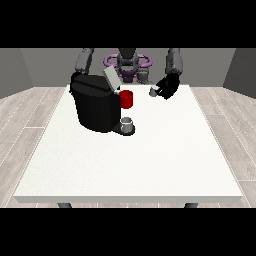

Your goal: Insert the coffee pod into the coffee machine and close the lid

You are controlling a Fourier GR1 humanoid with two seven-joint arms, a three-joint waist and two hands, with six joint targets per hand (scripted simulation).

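A black coffee machine (95, 106) stands at the table's left, its grey lid (111, 79) tilted up and open. A small grey cup (127, 124) sits on the machine's base at its front. The hand at the view's right (168, 86) is lifted over the far part of the table, fingers curled on a small grey coffee pod (154, 91), to the right of the machine. The hand at the view's left is partly hidden behind the machine; its grey arm (84, 61) and part of the black hand show.
The machine's red pod holder juts out of its right side. The white table (135, 165) stretches wide towards the camera. The robot's torso (128, 65) is at the far edge.
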